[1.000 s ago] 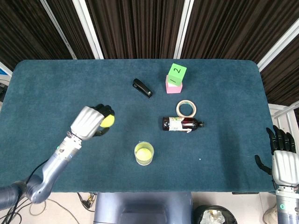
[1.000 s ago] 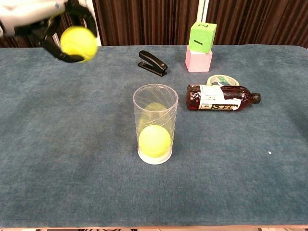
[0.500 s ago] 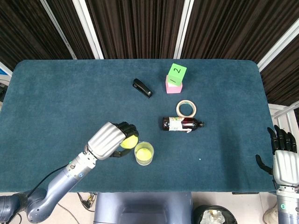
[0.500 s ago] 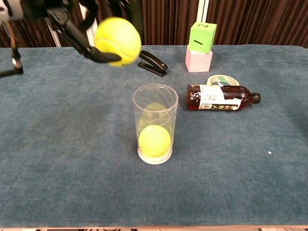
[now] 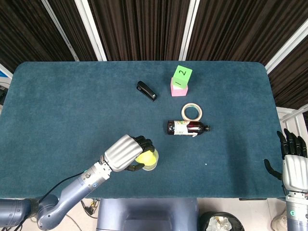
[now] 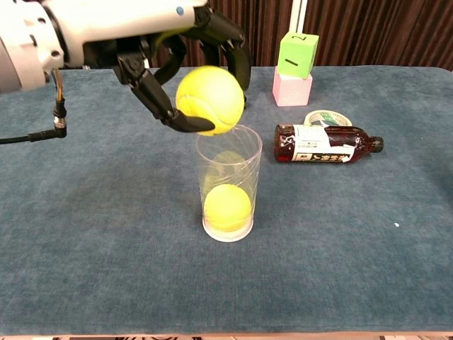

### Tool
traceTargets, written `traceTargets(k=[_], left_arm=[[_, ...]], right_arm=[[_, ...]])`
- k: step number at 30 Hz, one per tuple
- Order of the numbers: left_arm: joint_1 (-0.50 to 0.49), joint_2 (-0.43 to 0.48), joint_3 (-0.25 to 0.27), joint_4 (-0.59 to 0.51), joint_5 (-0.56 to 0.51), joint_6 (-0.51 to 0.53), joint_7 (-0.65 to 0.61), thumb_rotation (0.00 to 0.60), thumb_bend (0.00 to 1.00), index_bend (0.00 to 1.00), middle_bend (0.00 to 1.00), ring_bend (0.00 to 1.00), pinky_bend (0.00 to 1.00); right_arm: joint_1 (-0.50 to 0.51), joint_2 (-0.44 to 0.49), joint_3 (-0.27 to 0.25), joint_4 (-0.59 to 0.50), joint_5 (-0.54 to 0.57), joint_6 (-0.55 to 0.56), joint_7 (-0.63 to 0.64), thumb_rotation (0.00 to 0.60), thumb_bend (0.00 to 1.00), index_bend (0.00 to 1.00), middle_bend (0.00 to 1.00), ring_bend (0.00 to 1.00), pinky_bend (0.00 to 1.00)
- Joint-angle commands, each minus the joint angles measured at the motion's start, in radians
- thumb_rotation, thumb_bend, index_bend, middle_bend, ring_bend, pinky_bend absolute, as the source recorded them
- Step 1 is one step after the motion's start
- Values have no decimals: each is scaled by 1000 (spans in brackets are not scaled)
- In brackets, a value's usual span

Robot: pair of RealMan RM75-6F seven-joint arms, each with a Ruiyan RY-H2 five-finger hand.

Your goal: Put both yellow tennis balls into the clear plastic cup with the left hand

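The clear plastic cup (image 6: 228, 185) stands upright near the table's front edge, with one yellow tennis ball (image 6: 227, 207) lying at its bottom. My left hand (image 6: 180, 53) grips the second yellow tennis ball (image 6: 210, 100) and holds it just above the cup's left rim. In the head view the left hand (image 5: 126, 152) covers most of the cup (image 5: 154, 161), and the held ball (image 5: 144, 158) shows below the fingers. My right hand (image 5: 292, 161) hangs off the table's right edge with its fingers apart and nothing in it.
A brown bottle (image 6: 323, 144) lies on its side right of the cup, with a tape roll (image 6: 324, 117) behind it. A green cube (image 6: 297, 54) sits on a pink block (image 6: 291, 90) at the back. A black stapler (image 6: 224, 93) lies behind the cup.
My left hand has carried the ball rightward and toward the front edge, from the table's left part to just above the cup's rim. The right hand has stayed put.
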Motion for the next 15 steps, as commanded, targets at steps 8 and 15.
traceTargets(k=[8, 15], left_arm=[[-28, -53, 5, 20, -35, 13, 77, 600, 121, 363, 350, 348, 597], [-48, -62, 8, 7, -62, 16, 136, 600, 34, 334, 221, 209, 455]], right_arm=[[-1, 4, 3, -3, 5, -1, 7, 600, 352, 90, 0, 0, 0], [0, 4, 5, -6, 6, -1, 7, 600, 352, 90, 0, 0, 0]])
